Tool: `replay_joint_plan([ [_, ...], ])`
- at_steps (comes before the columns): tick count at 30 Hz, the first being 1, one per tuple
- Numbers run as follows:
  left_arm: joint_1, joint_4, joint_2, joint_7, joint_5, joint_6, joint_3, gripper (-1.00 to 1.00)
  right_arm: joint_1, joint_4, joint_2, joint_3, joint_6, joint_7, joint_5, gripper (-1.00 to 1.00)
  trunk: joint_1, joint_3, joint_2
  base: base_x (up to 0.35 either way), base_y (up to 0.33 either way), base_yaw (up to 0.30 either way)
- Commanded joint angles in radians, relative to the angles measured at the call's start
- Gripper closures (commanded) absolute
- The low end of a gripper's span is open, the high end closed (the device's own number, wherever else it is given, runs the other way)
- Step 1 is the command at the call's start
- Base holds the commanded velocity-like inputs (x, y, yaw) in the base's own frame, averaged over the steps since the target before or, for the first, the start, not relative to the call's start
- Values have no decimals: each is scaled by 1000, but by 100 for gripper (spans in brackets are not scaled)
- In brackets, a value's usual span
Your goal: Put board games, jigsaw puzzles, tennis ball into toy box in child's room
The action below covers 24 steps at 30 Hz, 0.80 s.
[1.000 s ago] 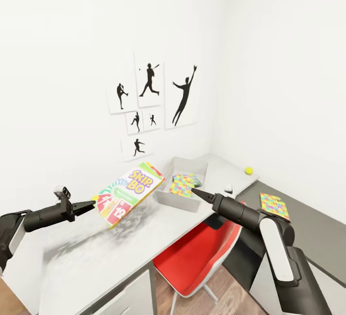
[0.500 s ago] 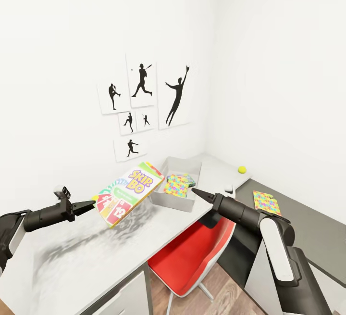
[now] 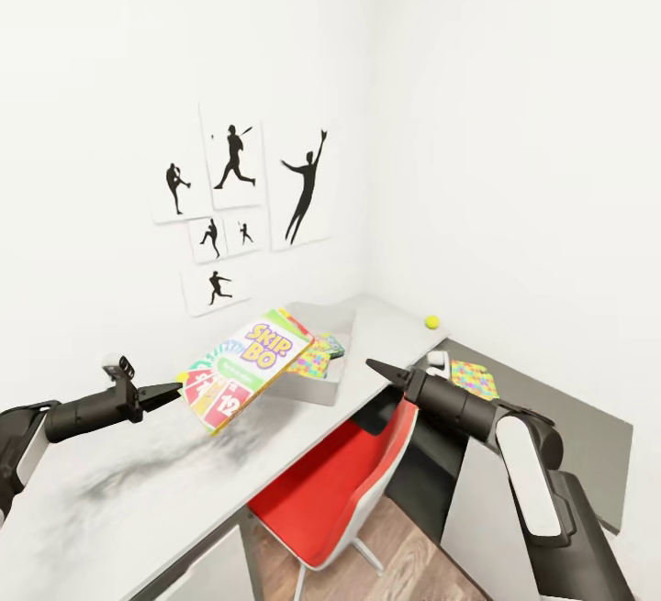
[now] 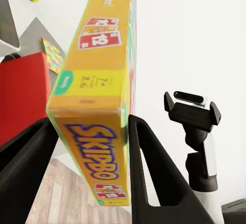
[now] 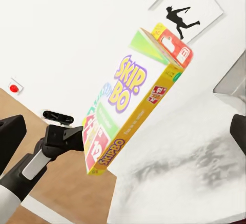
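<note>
The SKIP-BO box [image 3: 246, 369] is a flat card box with a white and green face, purple lettering, red cards printed at its lower end and yellow side walls. The left gripper [image 3: 172, 391] pinches it at its lower corner, one finger on each broad face, and holds it tilted in the air above the middle of the desk [image 3: 165, 500]. Behind it, toward the far corner of the desk, the grey toy box [image 3: 317, 388] sits with colourful flat boxes [image 3: 315, 360] inside. A tennis ball [image 3: 431, 321] lies near the desk's far right edge, and a jigsaw puzzle [image 3: 473, 379] rests on the lower dark section. The right gripper [image 3: 376, 367] hangs wide open over the desk's front edge, above a red chair [image 3: 340, 486]. Bare desktop lies below the held box.
</note>
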<state>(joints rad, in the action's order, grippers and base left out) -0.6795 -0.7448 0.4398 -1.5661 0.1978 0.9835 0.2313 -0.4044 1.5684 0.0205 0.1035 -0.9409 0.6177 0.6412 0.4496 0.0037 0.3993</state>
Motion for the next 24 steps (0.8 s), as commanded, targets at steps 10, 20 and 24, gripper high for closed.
replay_joint_plan([
  [10, 0, 1, -1, -5, 0, 8, 1, 100, -1, -1, 1, 2, -4, 5, -3, -100, 0, 0, 1, 105, -304, -31],
  [20, 0, 1, -1, -5, -1, 7, 2, 100, 0, 0, 3, 1, -3, 3, -5, -100, 0, 0, 1, 222, -244, 0],
  [24, 0, 1, -1, -5, -1, 7, 2, 100, -1, 1, 4, 0, 12, -1, -6, -100, 0, 0, 1, 236, -239, 0],
])
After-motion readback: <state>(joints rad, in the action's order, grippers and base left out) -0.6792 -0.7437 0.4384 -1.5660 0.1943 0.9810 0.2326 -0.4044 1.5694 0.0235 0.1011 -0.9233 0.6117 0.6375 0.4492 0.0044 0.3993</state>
